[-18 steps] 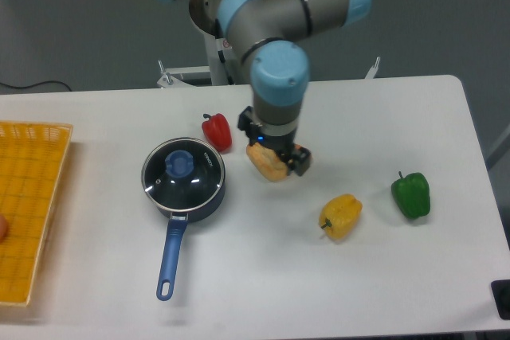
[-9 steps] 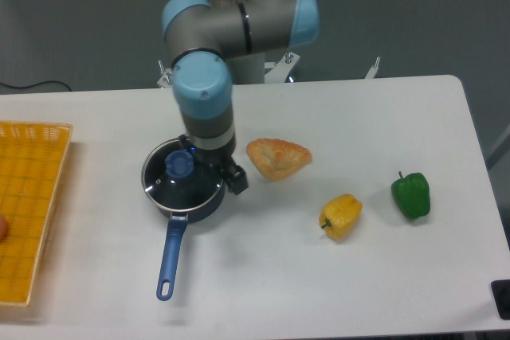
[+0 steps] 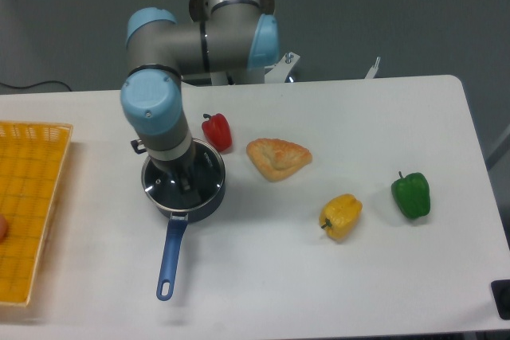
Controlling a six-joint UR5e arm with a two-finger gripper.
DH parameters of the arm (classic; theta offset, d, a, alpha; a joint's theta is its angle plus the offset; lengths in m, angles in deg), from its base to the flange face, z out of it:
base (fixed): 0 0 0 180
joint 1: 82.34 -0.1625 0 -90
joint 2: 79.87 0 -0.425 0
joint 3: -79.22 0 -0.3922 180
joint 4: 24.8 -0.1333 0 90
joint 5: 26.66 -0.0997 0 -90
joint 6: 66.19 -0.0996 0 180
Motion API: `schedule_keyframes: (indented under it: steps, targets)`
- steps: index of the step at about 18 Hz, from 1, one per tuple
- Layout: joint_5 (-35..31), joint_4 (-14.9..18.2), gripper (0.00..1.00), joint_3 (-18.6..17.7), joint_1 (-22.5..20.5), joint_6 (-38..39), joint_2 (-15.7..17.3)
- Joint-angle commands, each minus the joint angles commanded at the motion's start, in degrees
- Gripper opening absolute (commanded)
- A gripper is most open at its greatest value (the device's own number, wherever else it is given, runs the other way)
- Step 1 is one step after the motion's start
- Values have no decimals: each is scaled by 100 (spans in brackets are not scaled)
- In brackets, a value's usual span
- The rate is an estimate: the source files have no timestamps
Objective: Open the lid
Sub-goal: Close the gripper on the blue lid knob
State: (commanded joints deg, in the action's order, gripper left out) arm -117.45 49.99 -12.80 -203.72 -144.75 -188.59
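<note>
Evenly and brightly lit from overhead. Only soft, short shadows under the yellow pepper (image 3: pixel 341 216) and green pepper (image 3: pixel 411 194) on the white counter (image 3: pixel 358 276). Faint glare on the glass lid (image 3: pixel 204 174). Slightly soft focus throughout; grey backdrop dimmer. No obvious edge distortion.

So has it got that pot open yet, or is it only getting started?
Not open yet. The lid sits flat on the saucepan. Done: the arm is over the pot. In hand: the gripper is down at the lid's centre, hiding the knob, still open and not yet gripping it. Left: lifting the lid off.
</note>
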Motion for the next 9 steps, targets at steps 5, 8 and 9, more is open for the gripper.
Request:
schedule_keyframes:
  steps: [5, 8, 9]
  targets:
    - [-308, 150, 100, -123, 71, -335, 35]
    - [-317, 88, 100, -281, 71, -353, 105]
    - [-317, 88, 100, -308, 71, -344, 114]
